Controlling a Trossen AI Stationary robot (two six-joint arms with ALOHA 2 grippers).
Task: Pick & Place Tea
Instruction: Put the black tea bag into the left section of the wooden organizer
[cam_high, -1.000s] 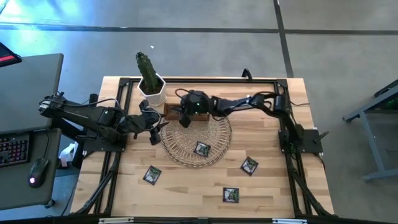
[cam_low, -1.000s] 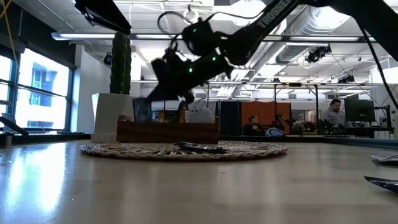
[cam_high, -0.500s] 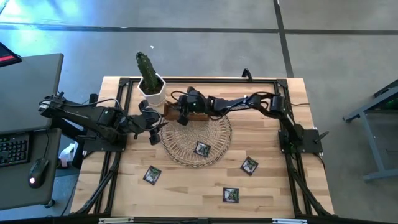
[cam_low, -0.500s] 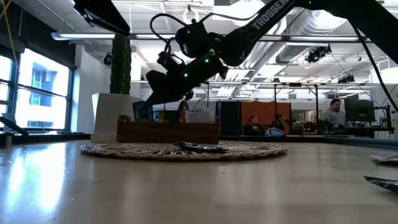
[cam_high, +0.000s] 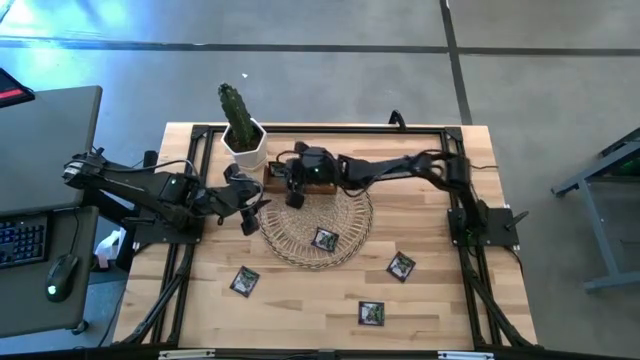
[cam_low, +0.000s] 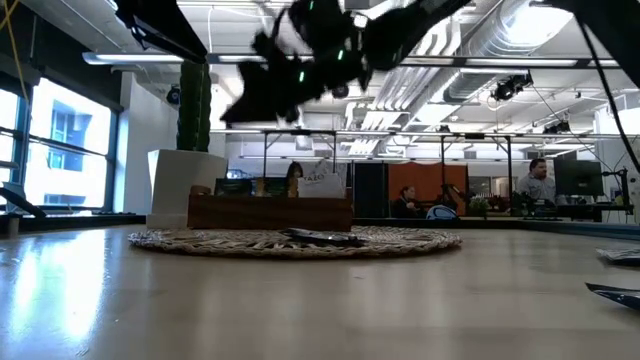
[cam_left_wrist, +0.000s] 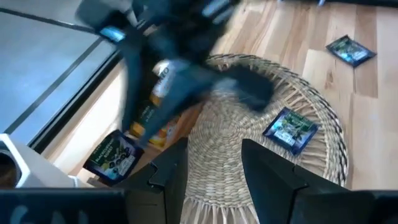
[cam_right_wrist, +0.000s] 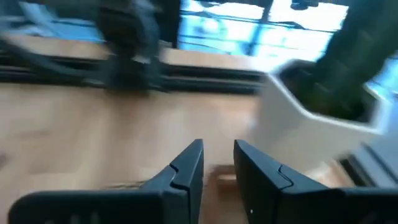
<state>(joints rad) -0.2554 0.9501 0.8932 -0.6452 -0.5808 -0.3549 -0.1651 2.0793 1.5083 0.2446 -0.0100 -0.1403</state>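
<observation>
Because our right gripper (cam_high: 295, 196) hangs over the brown wooden compartment box (cam_high: 283, 177) at the far edge of the round woven wicker mat (cam_high: 350, 225), fingers parted with nothing between them, we judge a sachet has just been dropped there. One dark square paper tea sachet (cam_high: 324, 239) lies on the mat and three sit nearer us on the pale wooden table (cam_high: 440, 300). Our left gripper (cam_high: 250, 212) waits open and empty just left of the mat.

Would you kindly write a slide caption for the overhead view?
Right gripper hovers over the wooden box beside the wicker mat; four tea sachets lie scattered.
</observation>
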